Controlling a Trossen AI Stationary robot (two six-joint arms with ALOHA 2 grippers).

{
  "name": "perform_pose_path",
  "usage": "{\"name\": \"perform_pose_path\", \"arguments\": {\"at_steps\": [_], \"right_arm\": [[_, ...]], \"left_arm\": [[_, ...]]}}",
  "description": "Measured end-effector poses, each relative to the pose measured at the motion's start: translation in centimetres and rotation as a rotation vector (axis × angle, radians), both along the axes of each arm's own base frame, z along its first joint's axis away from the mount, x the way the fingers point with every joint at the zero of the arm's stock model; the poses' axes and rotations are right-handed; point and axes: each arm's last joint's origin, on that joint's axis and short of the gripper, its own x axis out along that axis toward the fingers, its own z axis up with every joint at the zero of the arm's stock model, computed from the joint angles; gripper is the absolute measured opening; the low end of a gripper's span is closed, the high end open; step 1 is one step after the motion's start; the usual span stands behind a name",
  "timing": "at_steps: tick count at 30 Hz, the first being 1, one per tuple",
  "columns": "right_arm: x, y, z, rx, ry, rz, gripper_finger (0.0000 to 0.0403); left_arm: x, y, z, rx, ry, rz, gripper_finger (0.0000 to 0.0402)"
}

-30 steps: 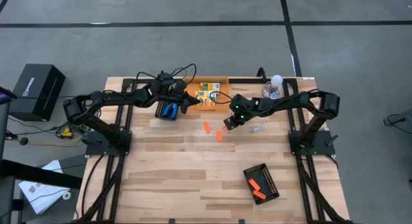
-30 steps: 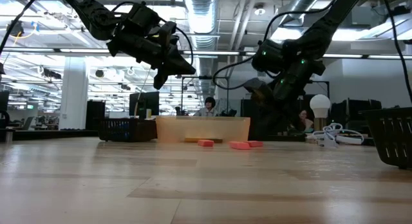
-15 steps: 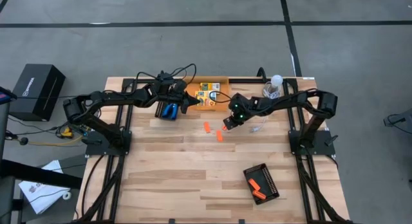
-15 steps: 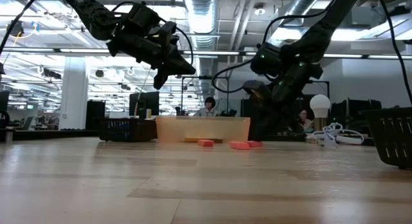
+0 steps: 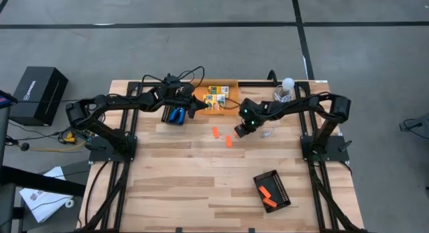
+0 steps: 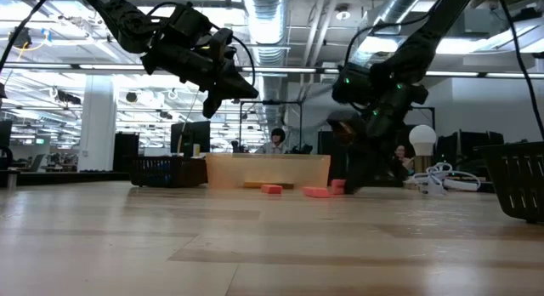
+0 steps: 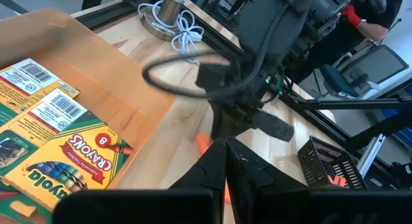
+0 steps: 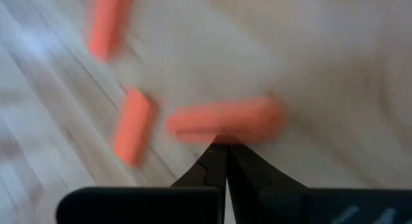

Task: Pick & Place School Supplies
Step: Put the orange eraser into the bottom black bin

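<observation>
Three short orange sticks lie flat on the wood table; two show in the high view. My right gripper is shut and low over the table, its tips at the long side of the third stick. My left gripper, also shut, hangs in the air beside a tan tray holding yellow-and-green crayon boxes. Blue-handled pliers lie on the left of that tray. My right gripper comes down slanting from above, its shut fingertips meeting the middle of the long side of an orange stick that lies flat on the table. I cannot tell whether they touch it.
A black ridged tray holding orange sticks sits near the table's near right corner. A white cable with a round bulb lies at the far right. Bare wood spreads across the near half of the table. A person sits far behind the table in the low view.
My right gripper has moved down toward the table and the orange stick, with a small shift toward the near edge. The tray and my left arm have stayed where they were, but the stick at my right gripper has shifted a little.
</observation>
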Motion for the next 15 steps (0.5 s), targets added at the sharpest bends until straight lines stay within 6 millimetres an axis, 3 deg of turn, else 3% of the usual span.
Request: {"name": "perform_pose_path", "arguments": {"at_steps": [15], "right_arm": [[-0.50, 0.45, -0.57, 0.037, 0.016, -0.001, 0.0000]], "left_arm": [[0.01, -0.07, 0.00, -0.005, -0.004, -0.023, 0.0002]]}}
